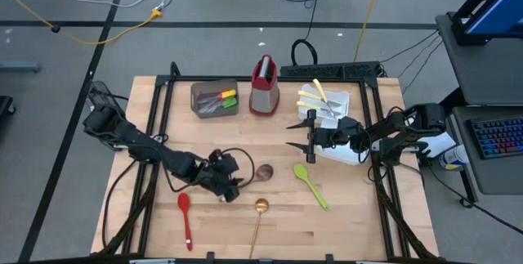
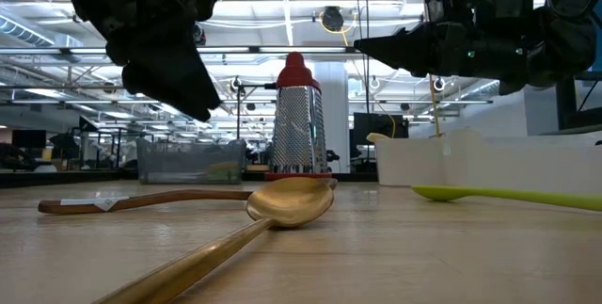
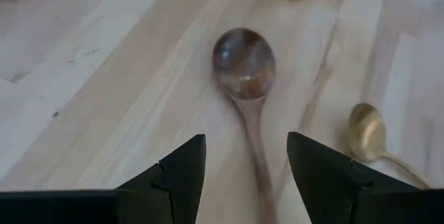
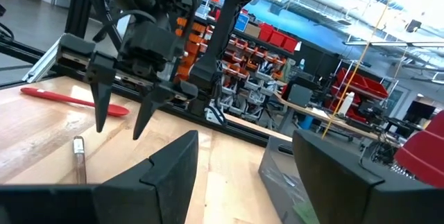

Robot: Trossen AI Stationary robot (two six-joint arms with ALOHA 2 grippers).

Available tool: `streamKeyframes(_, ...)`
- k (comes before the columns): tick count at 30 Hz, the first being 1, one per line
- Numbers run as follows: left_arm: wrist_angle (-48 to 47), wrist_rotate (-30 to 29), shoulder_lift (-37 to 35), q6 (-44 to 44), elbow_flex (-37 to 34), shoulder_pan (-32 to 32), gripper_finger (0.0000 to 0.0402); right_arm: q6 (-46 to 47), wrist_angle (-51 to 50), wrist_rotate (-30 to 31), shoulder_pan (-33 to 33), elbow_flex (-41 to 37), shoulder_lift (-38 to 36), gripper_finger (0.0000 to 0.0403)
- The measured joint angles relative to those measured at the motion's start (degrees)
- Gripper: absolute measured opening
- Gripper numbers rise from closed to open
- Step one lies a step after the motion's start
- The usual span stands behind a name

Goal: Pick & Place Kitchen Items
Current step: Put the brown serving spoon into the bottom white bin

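Left gripper (image 1: 231,184) hovers low over the tabletop (image 1: 221,145), jaws wide and empty, lined up on the wooden spoon (image 3: 244,78) — in the left wrist view the handle runs back between the two fingers (image 3: 182,175), bowl pointing away. The spoon lies mid-tabletop with its bowl just beside the gripper in the high view; most of the handle is hidden under the arm there. Right gripper (image 1: 298,133) hangs clear of the surface beside the white tray (image 1: 347,154), jaws wide, nothing held. Other items: gold spoon (image 1: 260,212) near the front edge, just beside the wooden one; green spoon (image 1: 310,184) to its right; red spoon (image 1: 185,217) front left; a few utensils already in the brown bin (image 1: 214,99) and the tray. Grater (image 1: 263,86) stands upright at the back, not a target. Handling guess for the wooden spoon: light, stiff, matte wood so decent friction, not fragile. It lies flat and the handle is thin, so the fingers need to come right down to the board to get under its sides. I'd take the handle near the middle, slightly toward the bowl, across its width — grabbing the far end would let the bowl swing and tip. Risk: pinching too high and rolling it out sideways.
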Motion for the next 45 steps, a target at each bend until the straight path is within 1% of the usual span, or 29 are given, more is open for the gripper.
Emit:
streamKeyframes(4, 0.15, -0.02, 0.0, -0.49, -0.42, 0.0, 0.0209, -1.03, 0.0, 0.0, 0.0, 0.0, -0.02, 0.0227)
streamKeyframes(10, 0.61, 0.02, 0.0, -5.76, -0.44, -0.69, 0.0209, -2.39, 0.0, 0.0, 0.0, 0.0, -0.02, 0.0228)
streamKeyframes(15, 0.33, -0.09, 1.21, -3.91, -0.44, -1.27, 0.0209, -2.64, 0.0, 0.0, 0.0, 0.0, -0.01, 0.0227)
streamKeyframes(19, 1.27, -0.04, 4.64, -3.21, -0.4, -1.31, 0.0209, -2.69, 0.0, 0.0, 0.0, 0.0, 0.0, 0.0228)
streamKeyframes(24, 2.57, 0.69, 10.46, 1.25, -0.42, -1.31, 0.0209, -2.64, 0.41, 0.0, -0.02, -0.02, -0.02, 0.0227)
streamKeyframes(27, 5.68, 2.26, 12.76, 1.75, -0.27, -1.14, 0.0209, -2.62, 0.46, 0.0, -0.01, -0.02, 0.0, 0.0227)
streamKeyframes(34, 4.92, 3.23, 12.59, 3.71, -0.5, -0.29, 0.0209, -2.54, 0.47, 0.0, -0.01, -0.02, 0.0, 0.0226)
streamKeyframes(41, 5.37, 3.85, 9.67, 4.96, -0.33, -0.28, 0.0209, -2.54, 0.47, 0.0, -0.02, -0.02, 0.0, 0.0226)
streamKeyframes(45, 9.56, 5.48, 8.8, 5.4, -0.22, -0.28, 0.0209, -2.51, 0.46, 0.0, -0.02, -0.02, -0.02, 0.0226)
